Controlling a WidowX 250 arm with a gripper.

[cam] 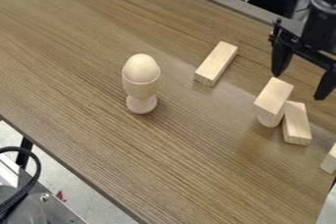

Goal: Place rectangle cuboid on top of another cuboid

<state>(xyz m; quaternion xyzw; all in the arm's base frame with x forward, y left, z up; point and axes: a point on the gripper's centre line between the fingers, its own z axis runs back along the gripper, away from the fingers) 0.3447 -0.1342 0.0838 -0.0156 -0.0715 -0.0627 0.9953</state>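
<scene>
cuboid [275,95] atop round piece [269,121]; end effector [298,87] spread nearby

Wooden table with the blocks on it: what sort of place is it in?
Probably a robotics lab or workshop: a black robot gripper hangs over the table, wooden blocks are set out on it, and a black cable loops by metal equipment at the lower left.

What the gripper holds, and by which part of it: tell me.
Nothing is held. The gripper is open, its fingers spread wide apart with no block clamped between them.
</scene>
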